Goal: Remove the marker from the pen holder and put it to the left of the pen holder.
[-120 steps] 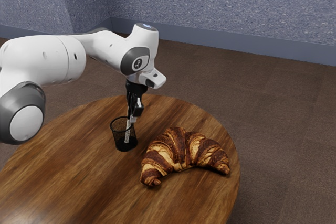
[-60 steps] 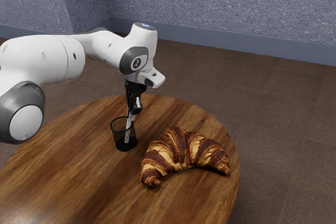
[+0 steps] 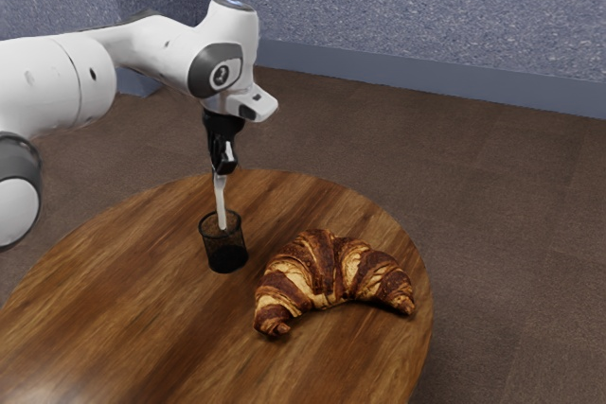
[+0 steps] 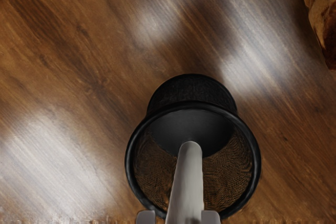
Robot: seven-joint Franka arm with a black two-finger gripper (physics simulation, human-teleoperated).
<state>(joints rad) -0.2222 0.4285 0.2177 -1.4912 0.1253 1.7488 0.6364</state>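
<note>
One marker [image 3: 221,203] hangs clamped in the claw [image 3: 223,169], tip seemingly inside the pen holder [image 3: 227,256].

The gripper [image 3: 223,168] hangs above the pen holder [image 3: 227,258], closed on the marker [image 3: 221,202]. The marker points down, nearly upright, its lower end just inside the holder's mouth. The pen holder stands upright on the round wooden table [image 3: 114,300]. The croissant [image 3: 322,276] lies near it, toward the exterior view's right. The white arm [image 3: 170,49] reaches in from the exterior view's left.
</note>
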